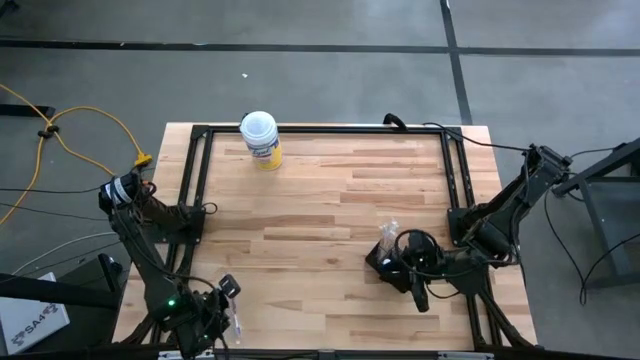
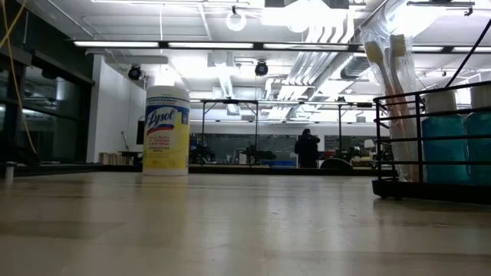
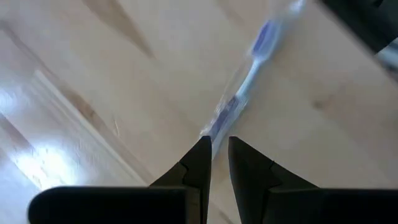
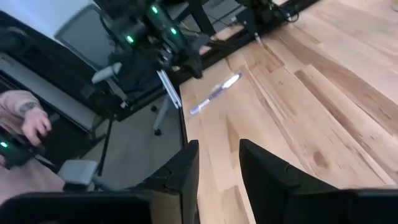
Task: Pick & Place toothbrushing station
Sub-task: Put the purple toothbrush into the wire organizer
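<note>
Right gripper, fingers apart and empty, hovers just beside your black wire-framed toothbrushing station; left gripper, nearly closed, moves farther off.

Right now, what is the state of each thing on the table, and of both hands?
toothbrushing station: upright on table, loaded, not held.
canister: upright, lid on.
toothbrush: lying flat on table, loose.
left hand: slightly open, empty.
right hand: open, empty.
</note>
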Motion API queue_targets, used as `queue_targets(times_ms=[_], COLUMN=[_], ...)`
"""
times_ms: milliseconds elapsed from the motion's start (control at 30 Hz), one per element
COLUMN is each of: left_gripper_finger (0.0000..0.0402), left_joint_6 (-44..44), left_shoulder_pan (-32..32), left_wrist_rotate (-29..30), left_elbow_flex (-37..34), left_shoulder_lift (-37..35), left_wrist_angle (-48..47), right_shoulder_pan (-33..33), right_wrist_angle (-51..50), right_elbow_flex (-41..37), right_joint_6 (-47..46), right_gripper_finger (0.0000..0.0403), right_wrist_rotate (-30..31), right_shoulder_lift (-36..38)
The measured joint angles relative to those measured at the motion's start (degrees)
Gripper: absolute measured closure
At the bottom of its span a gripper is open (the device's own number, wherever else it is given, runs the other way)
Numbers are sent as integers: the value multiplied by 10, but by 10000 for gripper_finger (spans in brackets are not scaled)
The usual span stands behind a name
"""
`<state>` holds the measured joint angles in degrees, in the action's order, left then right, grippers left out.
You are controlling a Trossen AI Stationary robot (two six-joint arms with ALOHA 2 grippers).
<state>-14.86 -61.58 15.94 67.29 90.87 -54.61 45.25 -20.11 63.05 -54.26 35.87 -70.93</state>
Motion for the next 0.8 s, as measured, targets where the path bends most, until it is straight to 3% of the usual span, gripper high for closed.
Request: queue_targets(times_ms=[300, 800], left_gripper_finger=[354, 365], left_joint_6=[16, 132], left_shoulder_pan=[0, 37], left_wrist_rotate=[-23, -22], left_elbow_flex=[-81, -105], left_shoulder_lift=[0, 0], left_wrist_angle=[32, 112], right_shoulder_pan=[0, -7], right_wrist_angle=[65, 89], right_elbow_flex=[0, 0], right_joint_6=[2, -1], right_gripper_finger=[296, 296], right_wrist_rotate=[1, -14], right_shoulder_lift=[-45, -72])
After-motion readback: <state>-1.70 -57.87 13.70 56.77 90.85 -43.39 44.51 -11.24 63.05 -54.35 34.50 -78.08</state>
